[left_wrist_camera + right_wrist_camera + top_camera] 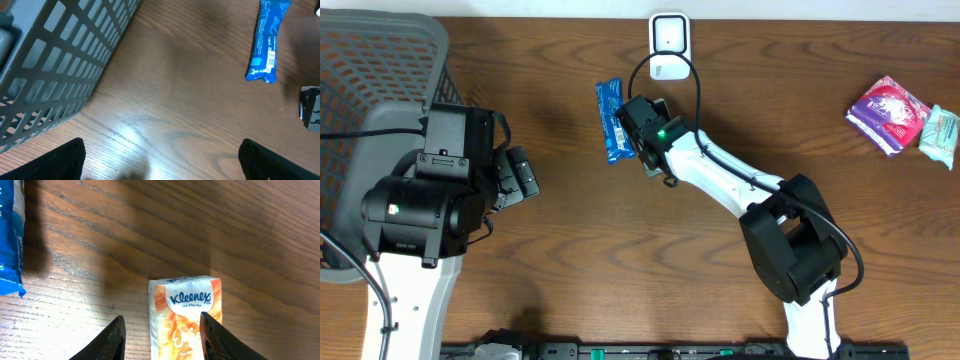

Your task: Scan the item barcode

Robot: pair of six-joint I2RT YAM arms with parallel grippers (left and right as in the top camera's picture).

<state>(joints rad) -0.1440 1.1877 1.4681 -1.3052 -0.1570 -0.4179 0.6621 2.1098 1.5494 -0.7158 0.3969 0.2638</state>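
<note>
If my right fingers [161, 335] squeeze the orange-and-white Kleenex tissue pack [186, 314] loosely, it slips; left fingers [160, 157] wide, empty.

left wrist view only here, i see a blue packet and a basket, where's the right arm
observer: the right gripper is right next to that blue packet.
operator: anything in it
observer: a Kleenex pack sits between its fingers; I cannot tell whether they are pressing on it.
operator: where's the scanner
observer: a white scanner stands at the far edge of the table, just beyond that gripper.
</note>
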